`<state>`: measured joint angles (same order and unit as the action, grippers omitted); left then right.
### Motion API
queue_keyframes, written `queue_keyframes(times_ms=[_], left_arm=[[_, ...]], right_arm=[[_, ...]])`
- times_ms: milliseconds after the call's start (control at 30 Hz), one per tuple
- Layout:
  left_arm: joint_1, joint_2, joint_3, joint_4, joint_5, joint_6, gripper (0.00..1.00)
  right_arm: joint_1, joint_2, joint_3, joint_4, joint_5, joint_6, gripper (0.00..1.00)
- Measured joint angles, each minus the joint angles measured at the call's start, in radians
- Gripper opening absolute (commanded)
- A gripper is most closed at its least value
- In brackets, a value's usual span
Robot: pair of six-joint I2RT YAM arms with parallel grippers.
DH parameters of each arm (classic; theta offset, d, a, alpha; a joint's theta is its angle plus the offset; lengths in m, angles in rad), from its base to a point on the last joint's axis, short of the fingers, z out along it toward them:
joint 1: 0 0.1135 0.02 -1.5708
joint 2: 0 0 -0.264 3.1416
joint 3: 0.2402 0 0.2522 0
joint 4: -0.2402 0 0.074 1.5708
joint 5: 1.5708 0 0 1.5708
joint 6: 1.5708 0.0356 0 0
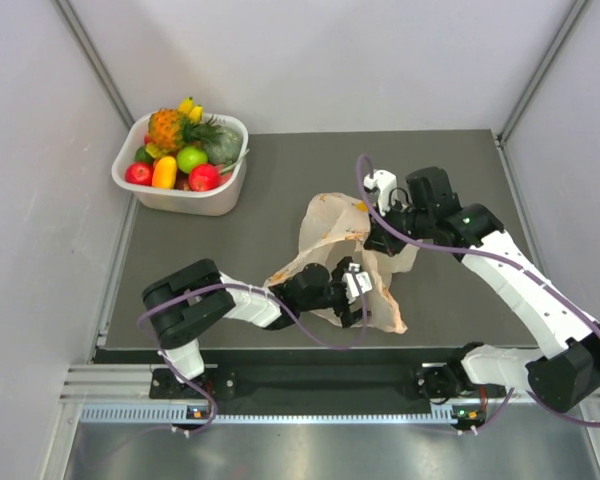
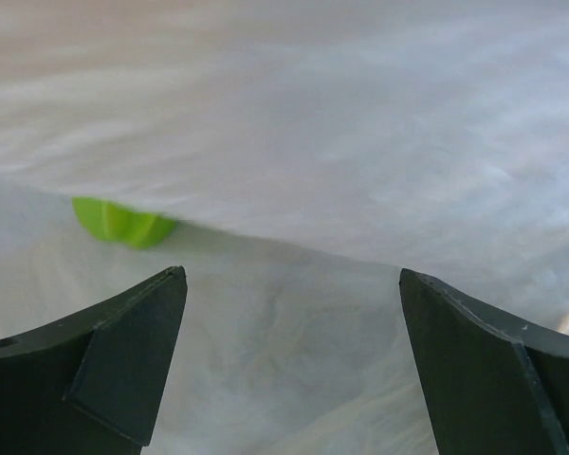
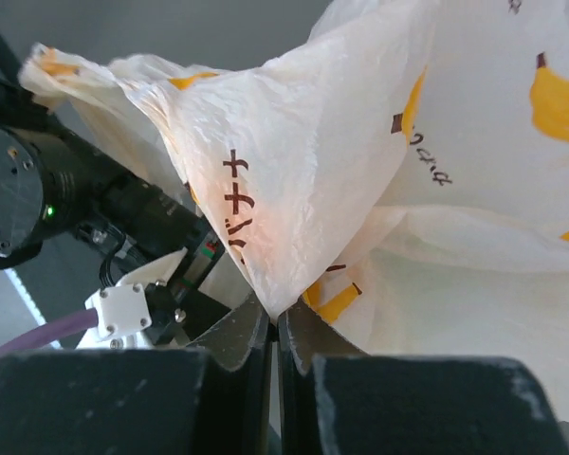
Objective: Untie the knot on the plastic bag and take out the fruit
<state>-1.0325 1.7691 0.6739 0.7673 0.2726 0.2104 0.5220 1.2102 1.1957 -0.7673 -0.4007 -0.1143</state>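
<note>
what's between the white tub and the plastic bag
Only bare dark tabletop. The top view shows nothing lying on the stretch between the white tub and the plastic bag.

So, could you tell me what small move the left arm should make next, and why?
Probably ease the left gripper forward toward the green fruit piece at the left of its view, then close on it. Its jaws stand open, the piece peeks from under a fold of film, and the right gripper is shut on the plastic bag, holding it up.
</note>
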Motion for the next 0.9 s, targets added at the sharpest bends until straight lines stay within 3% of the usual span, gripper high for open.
queue_keyframes(times_ms=[233, 500, 667, 900], left_arm=[[-0.092, -0.074, -0.058, 0.072, -0.235, -0.039, 0.99], [-0.064, -0.269, -0.090, 0.040, -0.414, -0.080, 0.99], [0.012, -0.285, -0.052, 0.009, -0.350, -0.073, 0.99], [0.090, -0.121, 0.053, -0.057, -0.063, 0.027, 0.99]], right_arm=[[0.000, -0.008, 0.029, -0.019, -0.068, -0.051, 0.00], [0.001, -0.006, 0.035, -0.156, 0.188, -0.002, 0.00], [0.001, -0.034, -0.018, -0.188, 0.273, 0.048, 0.00], [0.002, -0.064, -0.044, -0.198, 0.269, 0.064, 0.00]])
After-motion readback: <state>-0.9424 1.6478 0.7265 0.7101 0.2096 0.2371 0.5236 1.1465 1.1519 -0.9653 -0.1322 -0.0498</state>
